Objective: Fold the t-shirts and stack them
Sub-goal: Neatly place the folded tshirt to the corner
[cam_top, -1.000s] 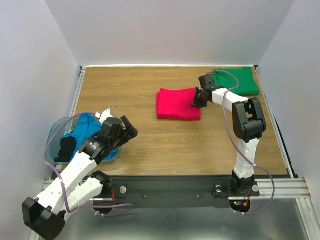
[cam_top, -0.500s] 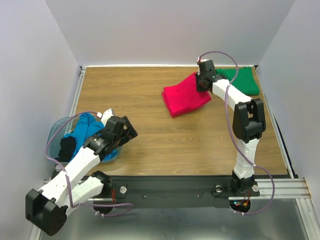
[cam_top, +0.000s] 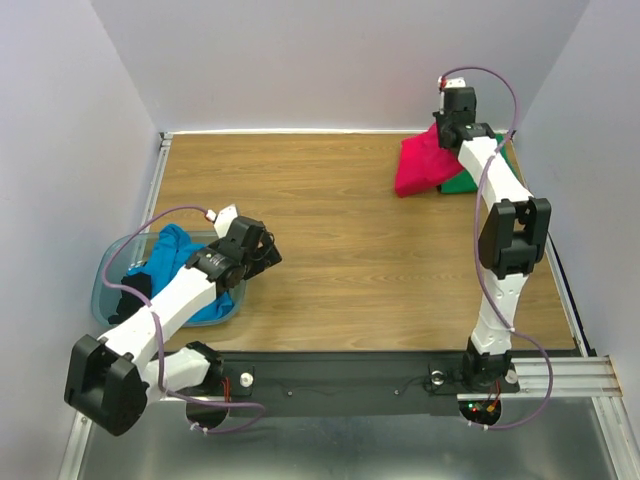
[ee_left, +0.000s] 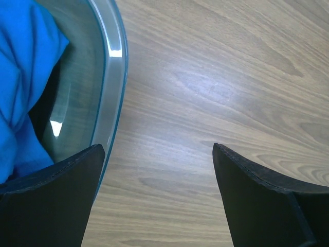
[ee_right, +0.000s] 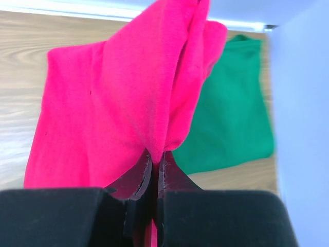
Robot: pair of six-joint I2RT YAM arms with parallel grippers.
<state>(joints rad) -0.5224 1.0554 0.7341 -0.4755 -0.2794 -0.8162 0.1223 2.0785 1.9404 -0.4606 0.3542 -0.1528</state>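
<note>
My right gripper [cam_top: 445, 130] is shut on the crimson-pink t-shirt [cam_top: 420, 165] and holds it lifted at the far right corner. The folded shirt hangs partly over the folded emerald green t-shirt [cam_top: 470, 180]. In the right wrist view the pink cloth [ee_right: 118, 103] is pinched between the shut jaws [ee_right: 156, 164], with the green shirt [ee_right: 231, 123] lying on the table beyond. The bright blue t-shirt [cam_top: 185, 270] sits in the translucent tub [cam_top: 110, 270] at the left. My left gripper [cam_top: 262, 250] is open and empty just right of the tub; the blue cloth [ee_left: 20, 77] and the tub rim [ee_left: 110, 92] show in the left wrist view.
A dark cloth [cam_top: 135, 290] lies in the tub beside the blue shirt. White walls close the table at the back and sides. A metal rail [cam_top: 560, 370] runs along the near edge by the arm bases. Bare wood [cam_top: 330, 240] lies between the arms.
My right gripper has carried the pink shirt up and to the right, from the middle back of the table to over the green shirt. My left gripper has barely moved and stays beside the tub.
</note>
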